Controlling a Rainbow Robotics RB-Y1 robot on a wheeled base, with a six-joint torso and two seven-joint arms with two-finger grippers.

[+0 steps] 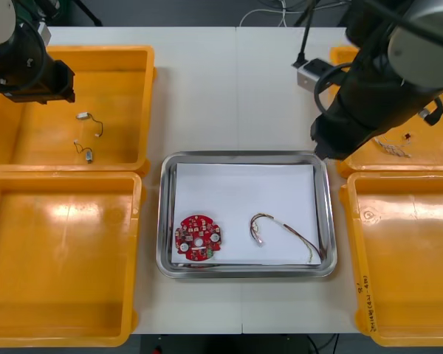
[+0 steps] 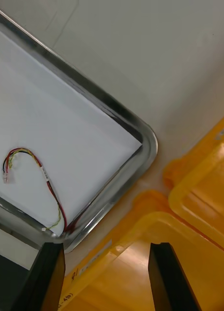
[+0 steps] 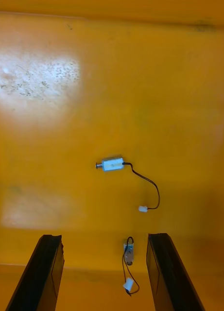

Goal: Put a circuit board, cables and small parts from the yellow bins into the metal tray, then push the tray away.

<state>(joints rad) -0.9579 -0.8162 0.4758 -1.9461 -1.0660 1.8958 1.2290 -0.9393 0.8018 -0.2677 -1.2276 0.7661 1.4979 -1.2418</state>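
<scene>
The metal tray (image 1: 244, 157), white inside, lies mid-table. It holds a round red circuit board (image 1: 198, 237) and a red and yellow cable (image 1: 284, 234). My left gripper (image 3: 104, 237) hangs open over the far left yellow bin (image 1: 29, 140). One small metal part (image 3: 111, 164) with a black wire lies ahead of its fingers, and a second small metal part (image 3: 129, 252) lies between them. My right gripper (image 2: 104, 245) is open and holds nothing. It hovers over the near right bin's rim (image 2: 141, 228), just outside the tray's corner (image 2: 149, 146), with the cable (image 2: 43, 180) in sight.
The near left bin (image 1: 59, 258) and near right bin (image 1: 406, 258) show bare floors. My right arm (image 1: 376, 96) covers much of the far right bin (image 1: 421, 158), where a pale twisted cable (image 1: 390, 146) lies. Narrow strips of table separate tray and bins.
</scene>
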